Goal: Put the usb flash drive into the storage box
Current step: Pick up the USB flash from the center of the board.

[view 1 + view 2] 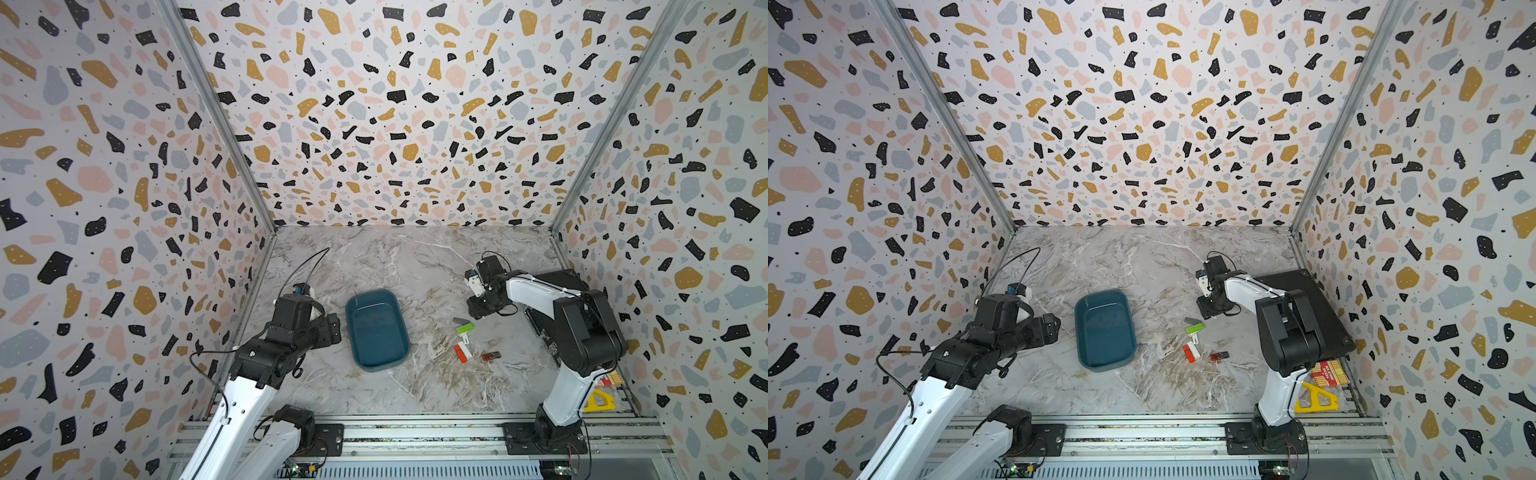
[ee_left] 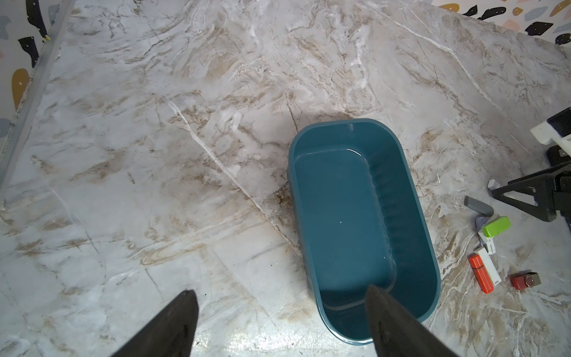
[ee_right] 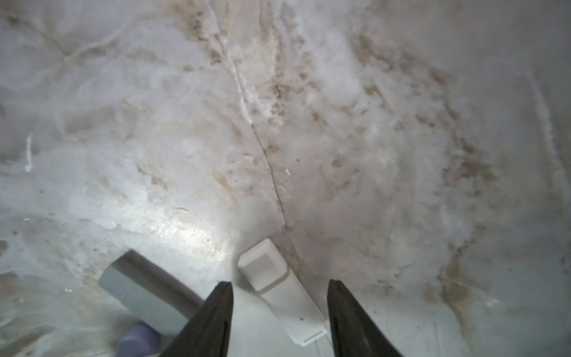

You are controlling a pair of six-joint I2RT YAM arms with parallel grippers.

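Teal storage box upright; white usb flash drive flat nearby.

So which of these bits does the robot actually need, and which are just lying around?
Needed: storage box; right pincer; white drive between its tips; green drive; grey drive; orange drive; dark-red drive.
Just lying about: black case; yellow triangle; red-and-yellow packet.

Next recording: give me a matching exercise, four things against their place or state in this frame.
Things:
1 box
2 dark red drive
3 white drive
4 left gripper

Place or state:
a between the right gripper's tips
b jaws apart, holding nothing
c empty
d lying alone, clear of the other drives

Pairs: 1-c, 2-d, 3-a, 4-b
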